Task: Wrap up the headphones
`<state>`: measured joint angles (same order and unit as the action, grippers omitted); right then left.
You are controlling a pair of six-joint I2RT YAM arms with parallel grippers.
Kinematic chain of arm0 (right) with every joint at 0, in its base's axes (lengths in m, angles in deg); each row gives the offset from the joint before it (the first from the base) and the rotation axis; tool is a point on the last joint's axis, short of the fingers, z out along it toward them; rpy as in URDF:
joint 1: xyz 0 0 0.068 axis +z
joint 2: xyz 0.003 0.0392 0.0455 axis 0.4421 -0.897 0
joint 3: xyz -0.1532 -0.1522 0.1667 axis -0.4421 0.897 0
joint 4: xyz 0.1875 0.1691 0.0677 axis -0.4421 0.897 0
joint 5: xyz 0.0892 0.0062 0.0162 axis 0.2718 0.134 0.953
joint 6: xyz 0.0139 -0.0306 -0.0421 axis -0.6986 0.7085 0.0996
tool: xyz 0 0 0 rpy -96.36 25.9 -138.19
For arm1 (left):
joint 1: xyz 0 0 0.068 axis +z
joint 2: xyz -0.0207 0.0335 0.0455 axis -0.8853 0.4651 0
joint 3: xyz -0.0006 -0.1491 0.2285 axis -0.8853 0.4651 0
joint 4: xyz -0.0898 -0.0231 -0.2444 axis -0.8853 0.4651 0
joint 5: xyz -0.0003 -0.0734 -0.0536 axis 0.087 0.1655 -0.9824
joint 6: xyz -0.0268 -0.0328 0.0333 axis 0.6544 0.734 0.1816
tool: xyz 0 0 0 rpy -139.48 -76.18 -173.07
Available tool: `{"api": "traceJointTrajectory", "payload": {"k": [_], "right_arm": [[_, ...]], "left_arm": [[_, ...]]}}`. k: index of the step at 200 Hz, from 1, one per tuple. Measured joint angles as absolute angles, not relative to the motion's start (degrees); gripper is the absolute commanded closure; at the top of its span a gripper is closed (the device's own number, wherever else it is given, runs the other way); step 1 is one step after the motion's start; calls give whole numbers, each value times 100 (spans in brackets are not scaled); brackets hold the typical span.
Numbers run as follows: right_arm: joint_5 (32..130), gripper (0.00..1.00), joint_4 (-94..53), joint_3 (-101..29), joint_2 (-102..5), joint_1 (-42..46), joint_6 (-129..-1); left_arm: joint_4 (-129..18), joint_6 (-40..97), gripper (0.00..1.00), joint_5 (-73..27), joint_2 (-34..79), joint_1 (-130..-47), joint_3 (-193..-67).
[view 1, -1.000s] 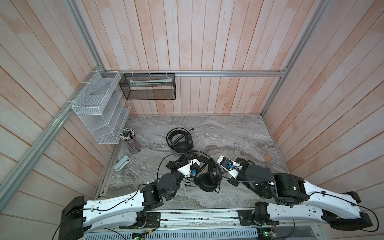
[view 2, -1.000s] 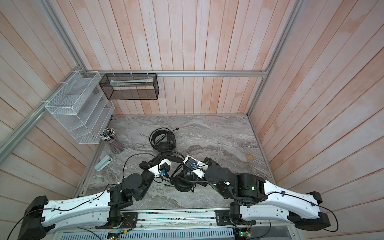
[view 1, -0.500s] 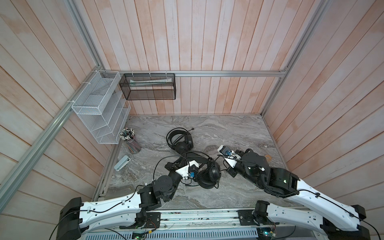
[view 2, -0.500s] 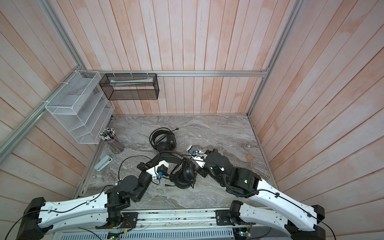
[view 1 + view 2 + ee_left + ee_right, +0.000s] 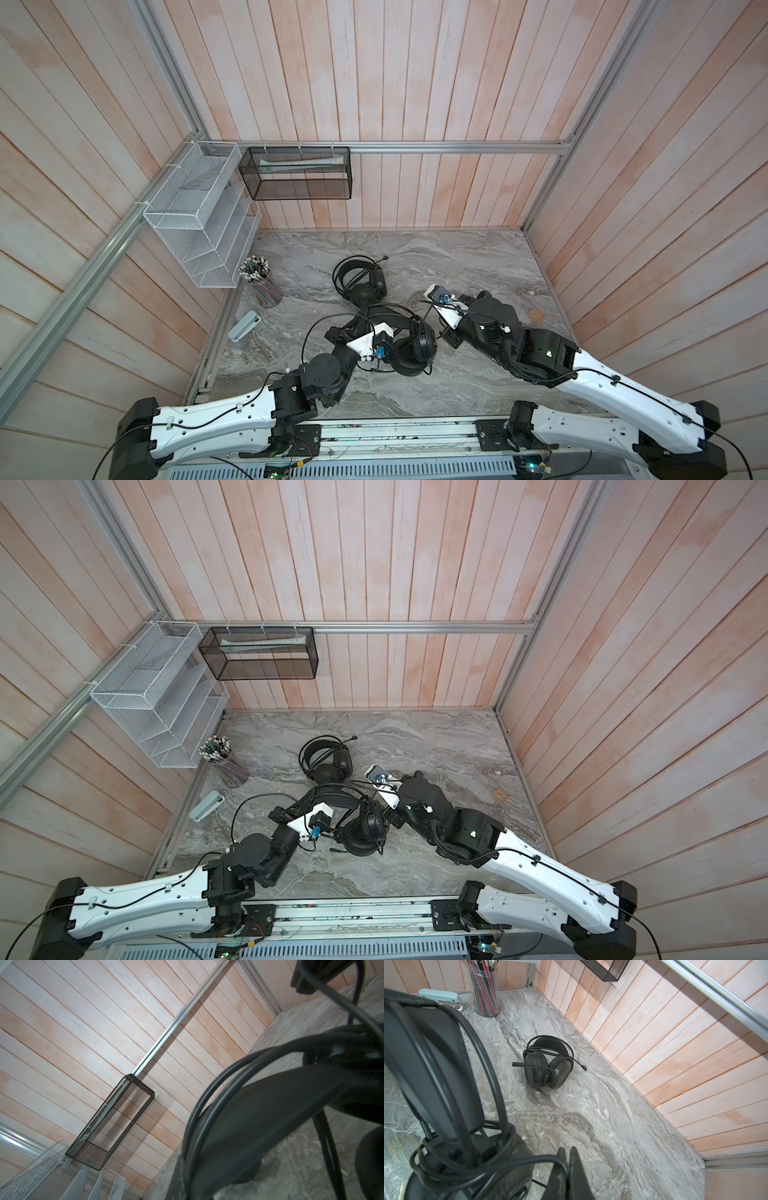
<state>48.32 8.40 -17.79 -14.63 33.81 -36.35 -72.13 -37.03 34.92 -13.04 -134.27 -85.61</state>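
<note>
While the left gripper [image 5: 337, 333] is clamped on the headband [image 5: 270, 1115] of the grille-cup headset [image 5: 422, 343] near the table [image 5: 478, 257] front, the right gripper [image 5: 568, 1167] is pinched tight on its cable [image 5: 529, 1160]. Second headset [image 5: 365, 286] lies farther back, cable looped around it.

Seen from above, the left arm [image 5: 216, 415] stretches low from the near-left base toward the middle. The left gripper [image 5: 366, 326] is turned forward, its jaws closed and its fingertips hard to make out. The right arm [image 5: 602, 388] reaches in from the near right, wrist angled toward the centre. In the wrist view, the right gripper [image 5: 566, 1152] presses both fingers together on a thin black cable [image 5: 529, 1158].
</note>
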Motion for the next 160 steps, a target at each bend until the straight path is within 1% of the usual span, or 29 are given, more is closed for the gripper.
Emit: {"api": "traceJointTrajectory", "payload": {"k": [92,160], "right_arm": [[4979,100,414,-1635,-1325,3381,-3740],[5057,100,112,-1292,-958,3381,-3792]], "left_arm": [[-7192,-3531,100,3566,-1345,-13486,-8557],[-7196,-3489,100,3573,-1345,-13523,-8557]]}}
